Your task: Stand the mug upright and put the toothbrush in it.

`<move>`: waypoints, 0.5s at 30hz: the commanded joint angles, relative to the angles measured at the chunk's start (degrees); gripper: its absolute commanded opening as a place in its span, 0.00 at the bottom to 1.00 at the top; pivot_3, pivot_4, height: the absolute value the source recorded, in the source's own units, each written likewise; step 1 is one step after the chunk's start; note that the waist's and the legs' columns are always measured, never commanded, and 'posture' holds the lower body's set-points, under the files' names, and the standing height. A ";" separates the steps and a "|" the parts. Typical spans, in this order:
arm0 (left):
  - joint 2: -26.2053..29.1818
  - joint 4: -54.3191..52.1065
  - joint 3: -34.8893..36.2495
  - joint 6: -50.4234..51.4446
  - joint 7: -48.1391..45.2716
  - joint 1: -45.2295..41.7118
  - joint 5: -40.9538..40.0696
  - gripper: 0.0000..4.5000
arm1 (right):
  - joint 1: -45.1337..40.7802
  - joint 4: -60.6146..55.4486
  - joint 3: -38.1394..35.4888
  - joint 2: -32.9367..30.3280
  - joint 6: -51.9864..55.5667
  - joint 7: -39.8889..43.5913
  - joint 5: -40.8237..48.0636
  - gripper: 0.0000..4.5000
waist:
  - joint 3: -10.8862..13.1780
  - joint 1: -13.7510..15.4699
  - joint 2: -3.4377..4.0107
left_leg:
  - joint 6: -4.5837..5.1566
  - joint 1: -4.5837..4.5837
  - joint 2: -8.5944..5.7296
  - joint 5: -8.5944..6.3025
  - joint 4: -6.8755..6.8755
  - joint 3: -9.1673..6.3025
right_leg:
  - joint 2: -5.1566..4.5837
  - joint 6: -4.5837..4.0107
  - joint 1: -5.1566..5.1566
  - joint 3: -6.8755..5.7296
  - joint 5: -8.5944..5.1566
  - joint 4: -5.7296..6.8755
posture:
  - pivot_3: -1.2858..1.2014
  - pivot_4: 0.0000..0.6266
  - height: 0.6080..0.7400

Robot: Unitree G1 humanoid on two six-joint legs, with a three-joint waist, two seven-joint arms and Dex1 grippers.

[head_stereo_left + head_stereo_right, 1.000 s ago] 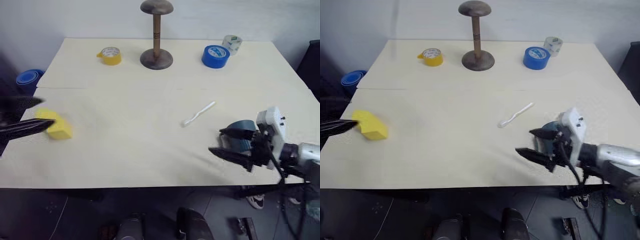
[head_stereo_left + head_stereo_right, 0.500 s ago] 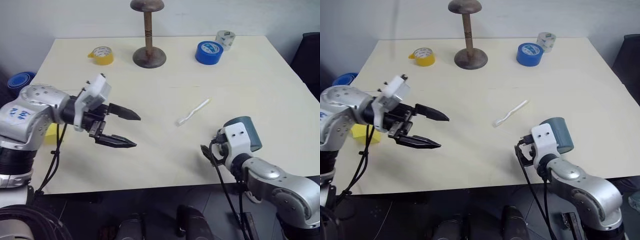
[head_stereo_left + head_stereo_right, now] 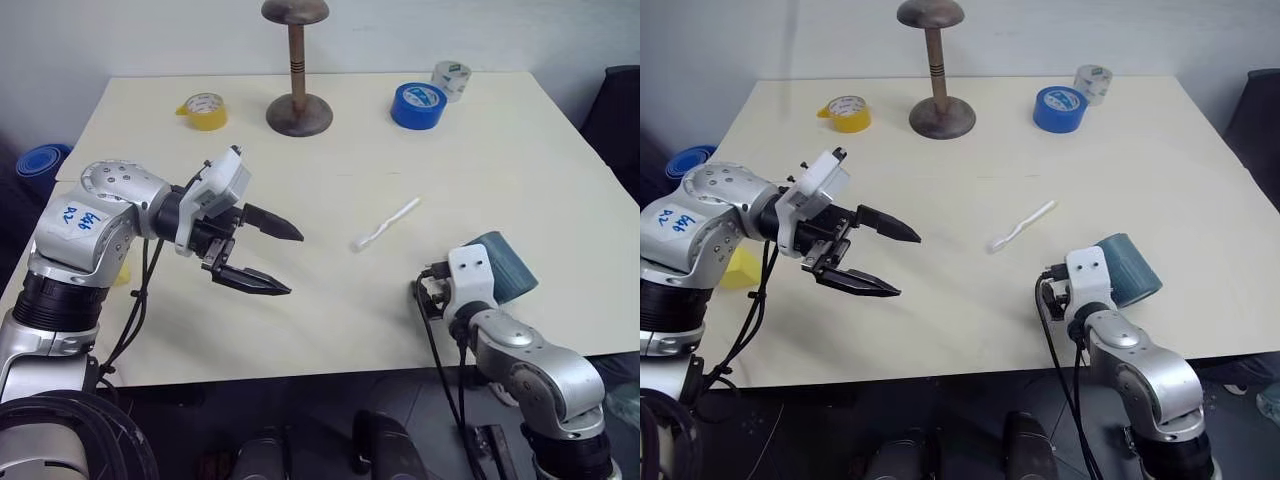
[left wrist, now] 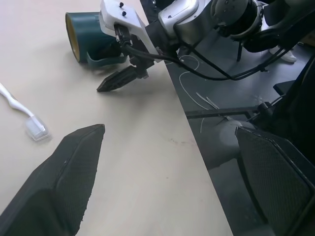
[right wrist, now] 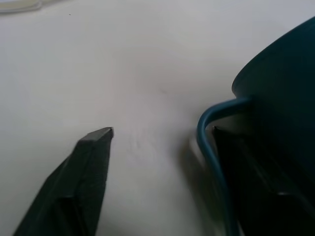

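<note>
The dark teal mug [image 3: 507, 264] lies on its side near the table's front right edge, its tan inside [image 4: 73, 37] facing the table's middle. My right gripper [image 5: 162, 132] is low beside it and open. One of its fingers [image 5: 88, 182] is on bare table and the other sits behind the mug's handle [image 5: 205, 124], so the loop lies between them. The white toothbrush [image 3: 386, 222] lies flat, left of and beyond the mug. My left gripper [image 3: 294, 264] hovers open and empty over the table, left of the toothbrush, pointing toward it.
A wooden stand [image 3: 297, 62] rises at the back centre. Near it are a yellow tape roll [image 3: 203, 110], a blue tape roll [image 3: 418, 105] and a clear tape roll [image 3: 450, 75]. A yellow block [image 3: 735, 268] lies behind my left arm. The front table edge [image 3: 330, 362] runs close to the mug.
My left arm swung in from the left edge to over the table's middle-left. My right gripper turned from pointing left to pointing forward and sank beside the mug's handle, its fingers narrowing.
</note>
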 commanded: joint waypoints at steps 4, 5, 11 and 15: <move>0.09 -1.38 2.65 0.01 1.62 0.39 -0.34 1.00 | 1.23 -1.01 -0.31 -2.66 2.08 4.90 -2.44 0.20 | 0.00 0.14 0.00 | 0.01 0.00 -0.01 0.00 0.03 -0.06 | -0.01 0.00 0.04 0.00 0.00 0.00 | 0.52 0.24 1.00; 0.14 -1.40 2.75 -0.01 1.73 0.59 -0.40 1.00 | 1.31 -1.27 -0.15 -2.95 2.35 5.53 -2.71 0.14 | -0.01 0.13 -0.02 | 0.02 0.00 -0.01 0.00 0.03 -0.09 | 0.00 0.00 0.07 0.00 0.00 -0.01 | 0.52 0.24 1.00; 1.14 -2.17 5.21 0.71 3.94 3.70 -0.67 1.00 | 0.05 -3.00 -1.76 -5.74 2.21 12.75 -1.67 0.09 | -0.06 0.08 -0.10 | 0.02 0.04 -0.01 -0.01 0.04 -0.15 | 0.01 0.00 0.17 -0.03 0.00 -0.03 | 0.52 0.24 1.00; 2.06 -3.50 11.29 5.14 8.04 5.84 -4.10 1.00 | -5.76 -4.26 -4.74 -0.94 -2.93 22.51 6.75 0.09 | -0.02 -0.44 -0.12 | 0.02 0.05 0.05 0.00 0.04 -0.11 | 0.07 0.00 0.13 -0.02 0.00 -0.04 | 0.52 0.24 1.00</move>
